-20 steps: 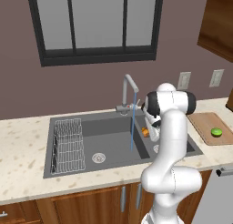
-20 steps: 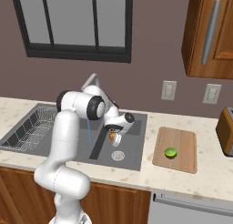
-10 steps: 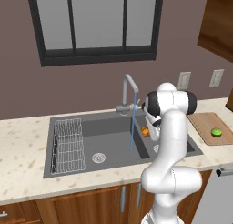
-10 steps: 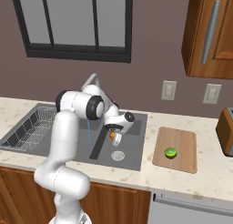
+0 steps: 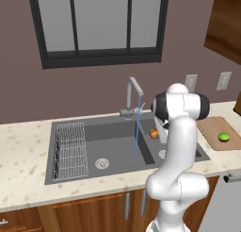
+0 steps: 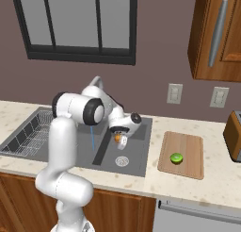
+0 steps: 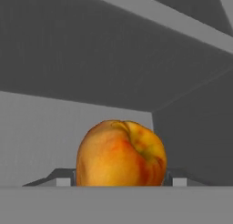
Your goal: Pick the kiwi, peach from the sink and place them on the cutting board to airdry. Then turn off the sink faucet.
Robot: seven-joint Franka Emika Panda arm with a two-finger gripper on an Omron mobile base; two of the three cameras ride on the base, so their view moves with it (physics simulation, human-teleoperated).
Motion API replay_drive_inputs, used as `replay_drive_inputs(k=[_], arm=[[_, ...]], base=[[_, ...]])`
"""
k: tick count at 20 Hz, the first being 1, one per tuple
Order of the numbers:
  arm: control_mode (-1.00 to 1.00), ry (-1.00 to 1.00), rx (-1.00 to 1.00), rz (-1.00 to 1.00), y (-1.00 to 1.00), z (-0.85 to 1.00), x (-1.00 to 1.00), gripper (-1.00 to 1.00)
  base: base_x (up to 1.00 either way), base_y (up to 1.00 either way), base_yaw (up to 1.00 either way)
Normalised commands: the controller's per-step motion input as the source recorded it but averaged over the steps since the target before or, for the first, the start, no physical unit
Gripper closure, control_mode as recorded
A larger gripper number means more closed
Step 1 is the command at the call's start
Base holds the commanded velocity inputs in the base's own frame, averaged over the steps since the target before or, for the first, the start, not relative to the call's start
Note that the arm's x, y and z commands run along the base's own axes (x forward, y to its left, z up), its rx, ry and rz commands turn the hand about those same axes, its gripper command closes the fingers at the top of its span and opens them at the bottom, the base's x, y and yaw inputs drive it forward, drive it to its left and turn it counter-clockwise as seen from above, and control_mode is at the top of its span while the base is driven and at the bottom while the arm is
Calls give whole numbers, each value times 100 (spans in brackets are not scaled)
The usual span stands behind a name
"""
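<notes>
The gripper [image 6: 120, 140] pinches the peach [image 7: 121, 153] between its fingers, above the sink [image 6: 136, 158]. The kiwi [image 6: 176, 157] already lies on the cutting board [image 6: 190, 166], beside the sink. Water runs from the sink faucet [image 5: 133, 95]; peach and faucet remain.

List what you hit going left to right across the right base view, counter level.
Wire rack → water stream → peach → kiwi on the cutting board → brown appliance at the edge.
</notes>
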Motion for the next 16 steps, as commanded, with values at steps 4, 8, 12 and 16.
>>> replay_drive_inputs(k=[4,8,12,16], arm=[[-100,0,0,0,-14,47,-32,100],[-100,0,0,0,-11,62,-29,100],[-100,0,0,0,-9,67,-33,100],[-100,0,0,0,-10,64,-38,100]], base=[[0,0,0],[0,0,0],[0,0,0],[0,0,0]])
